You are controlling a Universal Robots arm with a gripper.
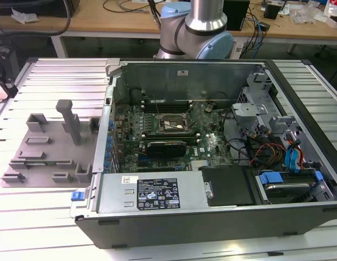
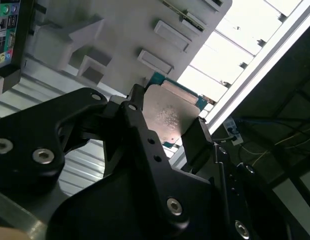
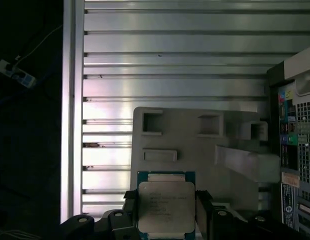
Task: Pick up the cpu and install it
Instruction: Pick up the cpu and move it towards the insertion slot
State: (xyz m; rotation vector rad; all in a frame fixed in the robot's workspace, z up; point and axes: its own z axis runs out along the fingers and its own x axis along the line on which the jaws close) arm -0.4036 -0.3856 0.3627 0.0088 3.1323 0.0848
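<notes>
The cpu is a flat square chip with no long axis. Its dull silvery lid, edged by green board, faces the first wrist view. The gripper pinches two opposite edges between black fingers, in front of the matte gray moulded tray. The tray lies on the ribbed aluminium tabletop, at the exterior view's left, beside the open computer case.
</notes>
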